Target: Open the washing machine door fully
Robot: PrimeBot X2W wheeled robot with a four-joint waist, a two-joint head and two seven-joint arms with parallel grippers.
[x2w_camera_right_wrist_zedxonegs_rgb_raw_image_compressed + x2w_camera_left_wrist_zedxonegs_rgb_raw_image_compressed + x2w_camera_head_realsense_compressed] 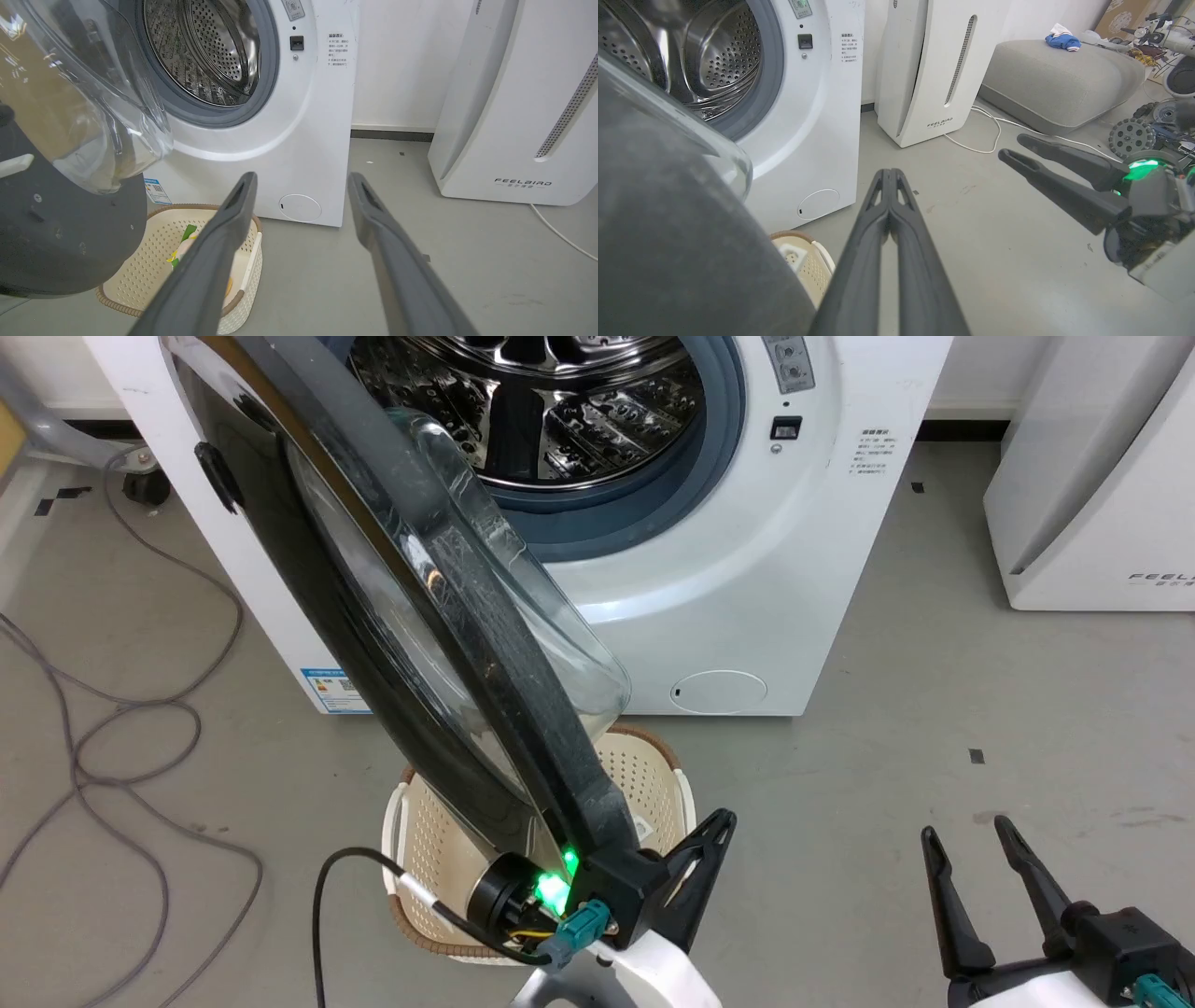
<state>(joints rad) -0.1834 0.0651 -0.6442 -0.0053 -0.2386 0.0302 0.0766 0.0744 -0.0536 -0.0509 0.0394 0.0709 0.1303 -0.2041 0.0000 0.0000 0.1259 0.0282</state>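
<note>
Out in front of the washing machine (747,569), the washing machine door (280,523) stands swung out, nearly edge-on to the head camera, its lower part over a cream basket (644,775) on the floor. The left wrist view settles the left gripper (889,173): jaws pressed together on nothing, just beside the door's dark rim. It also catches a grey cushion (1059,79). The right gripper (966,831) hangs with jaws spread wide and empty, well apart from the door. The right wrist view looks into the basket, where green and yellow items (180,247) lie.
</note>
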